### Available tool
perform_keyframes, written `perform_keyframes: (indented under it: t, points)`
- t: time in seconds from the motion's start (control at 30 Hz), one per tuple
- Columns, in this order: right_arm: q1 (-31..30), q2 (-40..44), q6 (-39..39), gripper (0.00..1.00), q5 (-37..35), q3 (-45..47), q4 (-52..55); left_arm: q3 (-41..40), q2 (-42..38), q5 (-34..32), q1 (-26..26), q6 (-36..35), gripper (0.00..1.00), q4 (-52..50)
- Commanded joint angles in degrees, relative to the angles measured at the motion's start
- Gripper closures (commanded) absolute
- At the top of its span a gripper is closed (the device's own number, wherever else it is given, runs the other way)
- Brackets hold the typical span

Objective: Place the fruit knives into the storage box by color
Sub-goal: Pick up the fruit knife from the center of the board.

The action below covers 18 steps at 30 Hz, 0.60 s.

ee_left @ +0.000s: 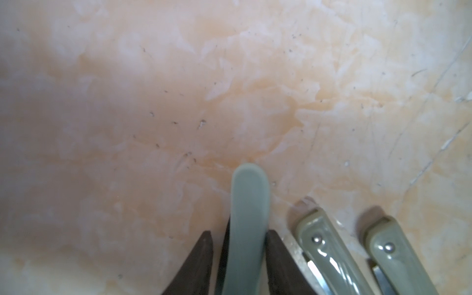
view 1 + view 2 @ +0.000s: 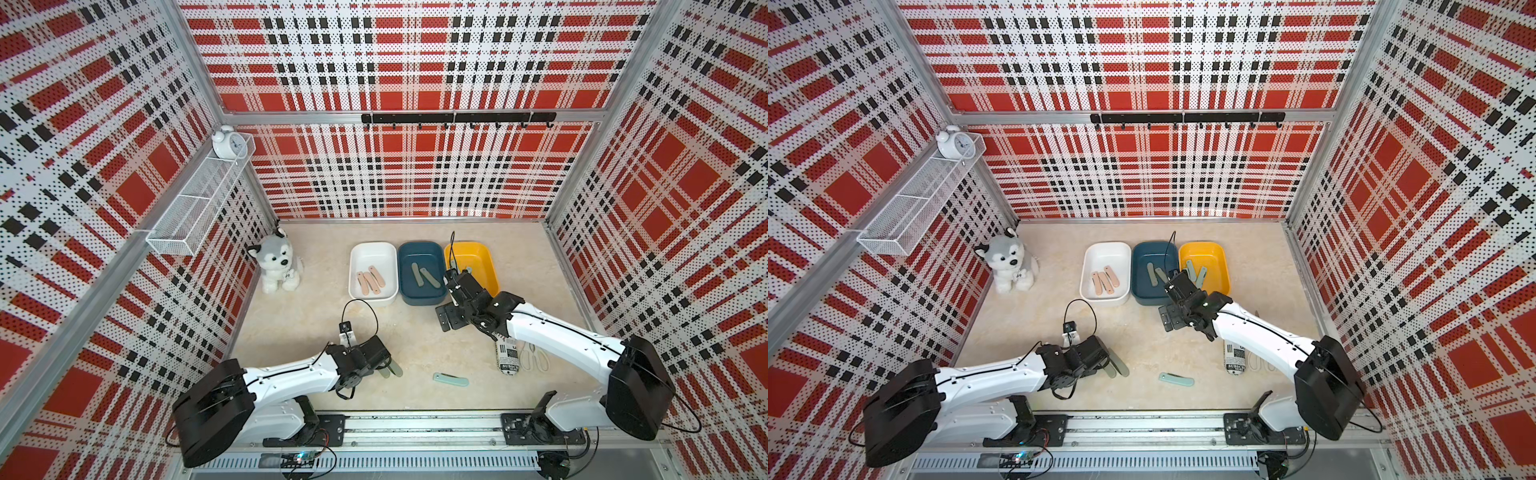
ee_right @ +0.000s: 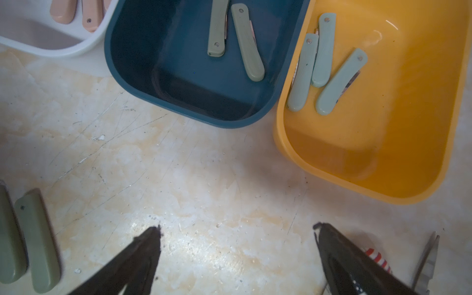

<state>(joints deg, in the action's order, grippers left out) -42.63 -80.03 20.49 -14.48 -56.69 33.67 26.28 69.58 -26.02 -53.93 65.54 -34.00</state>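
Sorting was partway done.
In a top view, pink knives (image 2: 371, 282) lay boxed, one teal knife (image 2: 451, 380) loose on the table (image 2: 415, 353). Left wrist: left gripper (image 1: 240, 232) pinched a grey-green knife (image 1: 250, 194). Right wrist: right gripper (image 3: 237, 226) gaped empty near the yellow box (image 3: 279, 135).

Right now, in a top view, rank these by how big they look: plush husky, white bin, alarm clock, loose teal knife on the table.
1. plush husky and white bin: about alike, not ranked apart.
2. alarm clock, though it sits higher, nearer the camera, which inflates it.
3. loose teal knife, smallest.
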Motion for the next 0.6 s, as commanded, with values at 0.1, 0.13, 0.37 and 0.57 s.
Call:
perform_keyframes:
  t: [0.1, 0.13, 0.37, 0.57]
  points:
    - [0.3, 0.2, -0.9, 0.00, -2.1, -2.6, 1.8, -0.3, -1.2, 1.5, -0.1, -0.2, 0.70, 0.4]
    - [0.3, 0.1, -0.9, 0.00, -2.1, -2.8, 1.7, -0.2, -1.5, 1.5, 0.0, -0.3, 0.71, 0.4]
    - [0.7, -0.1, -0.8, 0.00, -2.7, -4.0, 1.8, 0.9, -2.5, 1.5, 0.3, -1.2, 0.77, 0.1]
    - [2.5, 0.7, 0.3, 0.00, -0.7, -4.2, -0.1, 7.2, -3.4, -0.4, 1.6, -4.3, 0.78, -2.2]
